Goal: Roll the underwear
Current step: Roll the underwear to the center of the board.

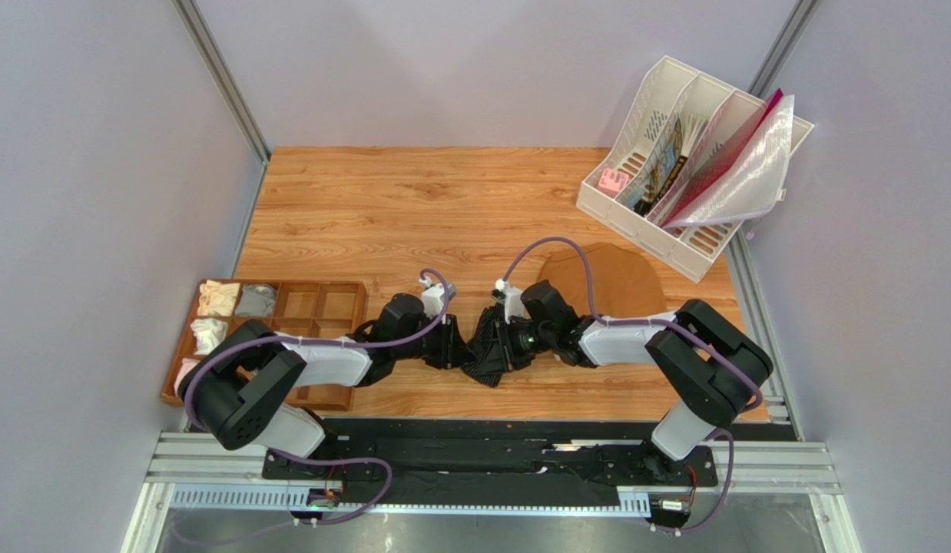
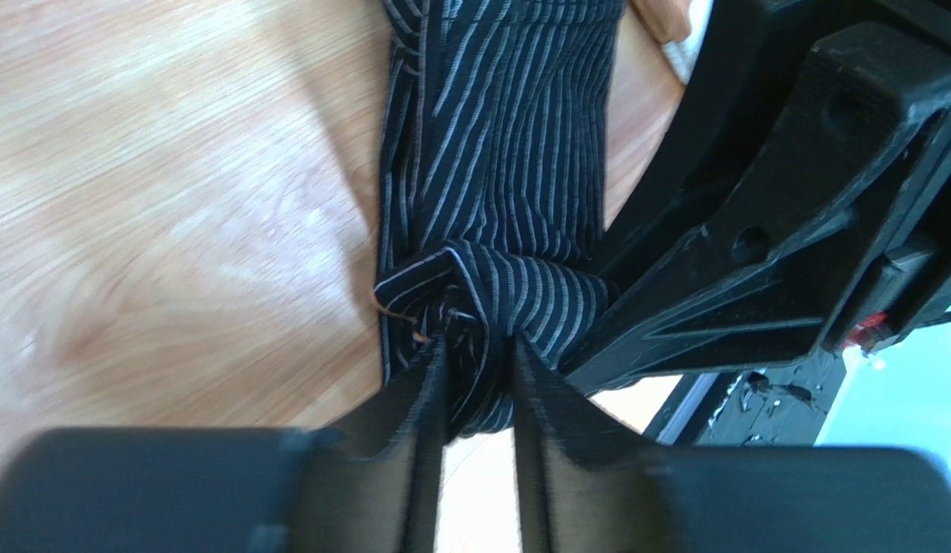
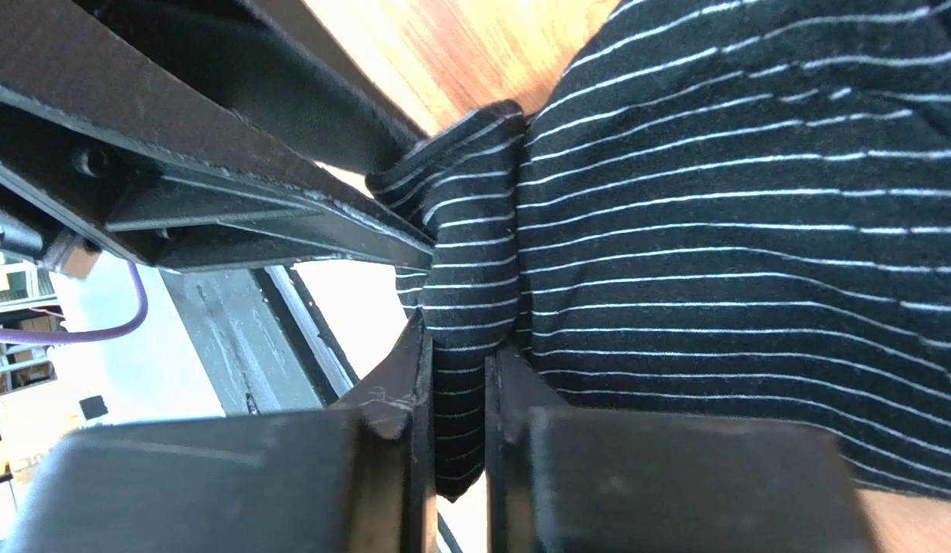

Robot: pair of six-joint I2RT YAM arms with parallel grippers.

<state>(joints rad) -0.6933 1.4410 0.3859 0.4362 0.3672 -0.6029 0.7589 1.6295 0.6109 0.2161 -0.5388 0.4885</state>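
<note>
The underwear [image 1: 488, 351] is black fabric with thin pale stripes, bunched on the wooden table between my two grippers near the front edge. My left gripper [image 1: 451, 343] is shut on a rolled, twisted end of it [image 2: 478, 375]; the striped cloth [image 2: 503, 138] stretches away from the jaws. My right gripper [image 1: 509, 341] is shut on a folded edge of the same cloth [image 3: 459, 357], with the broad striped panel [image 3: 734, 230] to its right. The two grippers almost touch each other.
Plain brown briefs [image 1: 613, 282] lie flat behind the right gripper. A white file rack [image 1: 676, 173] with papers stands at the back right. A wooden compartment tray [image 1: 319, 311] with rolled pale items sits at the left. The table's front edge is just in front of the cloth.
</note>
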